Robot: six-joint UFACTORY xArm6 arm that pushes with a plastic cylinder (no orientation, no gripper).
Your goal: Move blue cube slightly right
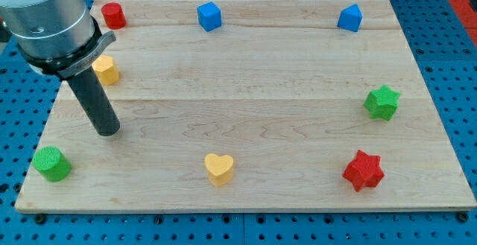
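Note:
The blue cube (209, 16) sits near the view's top edge of the wooden board (246, 88), left of centre. My tip (108, 132) rests on the board at the view's left, well below and left of the blue cube and not touching any block. The nearest block to my tip is a yellow block (106, 70) just above it, partly hidden behind the rod. A second blue block (349, 18), with a sloped top, sits at the view's top right.
A red cylinder (113, 14) sits at the top left. A green cylinder (51, 163) is at the bottom left, a yellow heart (219, 168) at bottom centre, a red star (363, 170) at bottom right, a green star (382, 102) at the right.

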